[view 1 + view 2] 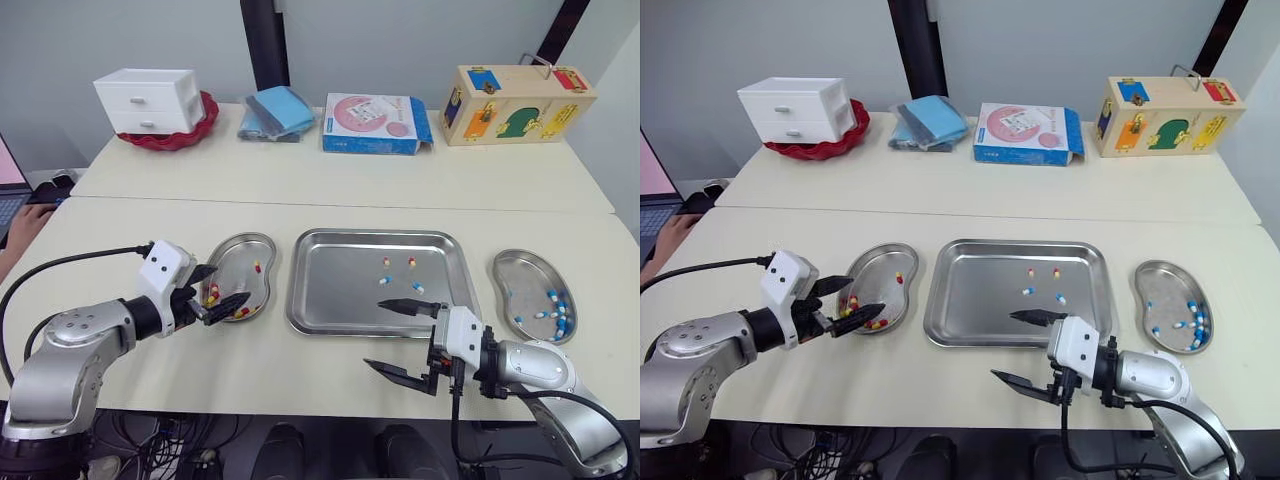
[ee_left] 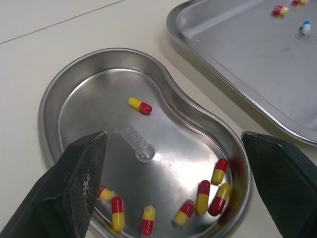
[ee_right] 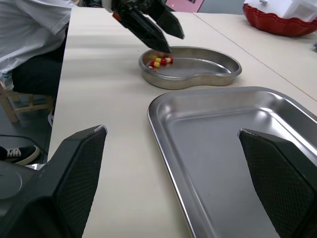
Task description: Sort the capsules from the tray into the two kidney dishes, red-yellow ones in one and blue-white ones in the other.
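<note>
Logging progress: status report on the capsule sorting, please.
Left gripper open, empty, over left dish. Right gripper open, empty, at tray front edge. Four capsules in tray. Nothing blocking.

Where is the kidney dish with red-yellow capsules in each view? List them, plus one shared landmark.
Left eye view: kidney dish left of centre, beside the tray.
Right eye view: it lies left of the tray.
Left wrist view: it is straight ahead, between the fingers of the left gripper.
Right wrist view: it is beyond the tray's corner, under the left gripper.
Shared landmark: the tray.
</note>
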Controlling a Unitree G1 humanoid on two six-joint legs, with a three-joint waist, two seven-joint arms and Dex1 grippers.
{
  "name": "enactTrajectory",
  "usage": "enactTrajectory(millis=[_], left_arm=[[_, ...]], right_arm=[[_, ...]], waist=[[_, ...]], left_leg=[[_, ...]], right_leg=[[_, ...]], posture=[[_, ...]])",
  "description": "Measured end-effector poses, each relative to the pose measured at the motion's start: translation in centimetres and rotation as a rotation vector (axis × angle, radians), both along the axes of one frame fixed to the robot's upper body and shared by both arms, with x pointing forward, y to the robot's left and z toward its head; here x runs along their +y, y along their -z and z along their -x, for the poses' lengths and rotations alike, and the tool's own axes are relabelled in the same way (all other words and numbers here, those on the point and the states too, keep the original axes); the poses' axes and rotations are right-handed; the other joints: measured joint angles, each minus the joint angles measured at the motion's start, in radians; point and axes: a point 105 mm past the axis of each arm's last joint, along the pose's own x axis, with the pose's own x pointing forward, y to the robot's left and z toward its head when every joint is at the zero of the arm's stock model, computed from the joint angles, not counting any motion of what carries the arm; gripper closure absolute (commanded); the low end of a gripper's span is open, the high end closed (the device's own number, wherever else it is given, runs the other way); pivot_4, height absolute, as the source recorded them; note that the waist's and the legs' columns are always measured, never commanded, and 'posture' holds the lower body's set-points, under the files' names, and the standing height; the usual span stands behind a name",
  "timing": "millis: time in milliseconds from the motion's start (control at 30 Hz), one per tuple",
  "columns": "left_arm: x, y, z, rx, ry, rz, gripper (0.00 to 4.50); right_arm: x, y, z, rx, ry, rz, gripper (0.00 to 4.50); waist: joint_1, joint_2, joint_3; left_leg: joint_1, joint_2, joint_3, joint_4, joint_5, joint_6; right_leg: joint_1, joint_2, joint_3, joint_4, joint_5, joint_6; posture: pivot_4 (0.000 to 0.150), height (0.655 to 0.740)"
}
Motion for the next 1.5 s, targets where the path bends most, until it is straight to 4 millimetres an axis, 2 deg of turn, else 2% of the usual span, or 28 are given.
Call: enactTrajectory(millis=[67, 200, 400, 500, 600, 700, 767, 933, 1033, 1167, 1367, 1500], left_arm=[[0.0, -0.3, 0.6, -0.02, 0.037, 0.001, 0.04], [1.7, -0.1, 2.1, -0.021, 0.037, -0.063, 0.04], [5.0, 1.9, 4.7, 0.03, -0.06, -0.099, 0.04], [5.8, 3.6, 6.0, 0.064, -0.09, -0.097, 0.04], [6.5, 4.4, 6.4, 0.081, -0.123, -0.094, 0.04], [6.8, 4.9, 7.0, 0.103, -0.142, -0.071, 0.04], [7.0, 5.2, 7.5, 0.112, -0.152, -0.065, 0.04], [6.9, 6.0, 8.7, 0.124, -0.146, -0.068, 0.04], [6.7, 6.0, 9.0, 0.124, -0.141, -0.062, 0.04], [5.4, 5.1, 8.9, 0.093, -0.079, -0.039, 0.04], [-1.5, 2.3, 8.1, -0.066, 0.245, 0.072, 0.04], [-4.9, 2.0, 7.3, -0.14, 0.375, 0.148, 0.04]], right_arm=[[-0.8, -0.1, -0.2, 0.013, 0.053, -0.005, 0.0], [-3.9, -0.1, 0.0, 0.06, 0.179, 0.032, 0.0], [-11.5, -0.8, 0.8, 0.091, 0.402, 0.143, 0.0], [-15.7, -0.8, 1.6, 0.129, 0.478, 0.212, 0.0], [-19.3, -1.3, 1.9, 0.146, 0.543, 0.253, 0.0], [-22.7, -1.0, 2.8, 0.201, 0.589, 0.317, 0.0], [-24.1, -0.4, 3.4, 0.24, 0.611, 0.337, 0.0], [-26.0, 0.5, 3.9, 0.271, 0.628, 0.386, 0.0], [-26.2, 0.6, 3.8, 0.267, 0.627, 0.401, 0.0], [-26.2, 0.6, 3.9, 0.272, 0.612, 0.407, 0.0], [-26.0, 0.9, 4.4, 0.286, 0.6, 0.422, 0.0], [-25.5, 1.5, 5.6, 0.314, 0.586, 0.434, 0.0]], waist=[[0.002, 0.0, 0.0], [0.002, 0.0, 0.0], [0.002, 0.0, 0.0], [0.003, 0.0, 0.0], [0.002, 0.0, 0.0], [0.001, -0.001, 0.0], [0.0, -0.001, 0.0], [-0.001, 0.0, 0.0], [-0.001, -0.001, 0.0], [-0.001, -0.001, 0.0], [0.005, 0.002, -0.001], [0.002, 0.002, -0.001]], left_leg=[[0.0, 0.0, 0.0, 0.0, 0.0, 0.0], [-0.001, 0.0, 0.001, -0.001, 0.0, 0.0], [-0.001, 0.0, 0.001, -0.001, 0.0, 0.0], [0.0, 0.0, 0.002, -0.001, 0.0, 0.0], [0.001, 0.0, 0.002, -0.001, 0.0, 0.0], [0.001, 0.0, 0.003, -0.001, 0.0, 0.0], [0.002, 0.0, 0.004, -0.001, 0.0, 0.0], [0.002, 0.0, 0.004, -0.001, 0.0, 0.0], [0.002, 0.0, 0.004, -0.001, 0.0, 0.0], [0.002, 0.0, 0.004, -0.001, 0.0, 0.0], [0.002, 0.0, 0.004, -0.001, 0.0, 0.0], [0.002, 0.0, 0.004, -0.001, 0.0, 0.0]], right_leg=[[0.0, 0.0, 0.0, 0.0, 0.0, 0.0], [-0.001, 0.0, 0.0, -0.001, 0.0, 0.0], [0.0, -0.001, 0.001, -0.001, 0.0, 0.0], [0.0, -0.001, 0.001, -0.001, 0.0, 0.0], [0.001, -0.001, 0.001, -0.001, 0.0, -0.001], [0.001, -0.001, 0.002, -0.002, -0.001, -0.001], [0.001, -0.001, 0.002, -0.002, -0.001, -0.001], [0.001, -0.001, 0.003, -0.002, -0.001, -0.001], [0.001, -0.001, 0.003, -0.002, -0.001, -0.001], [0.001, -0.001, 0.003, -0.002, -0.001, -0.001], [0.002, -0.001, 0.002, -0.002, -0.001, 0.0], [0.002, -0.001, 0.002, -0.002, -0.001, 0.0]], posture=[[0.15, 0.74], [0.15, 0.74], [0.15, 0.74], [0.15, 0.74], [0.15, 0.74], [0.15, 0.74], [0.15, 0.74], [0.15, 0.74], [0.15, 0.74], [0.15, 0.74], [0.15, 0.74], [0.15, 0.74]])
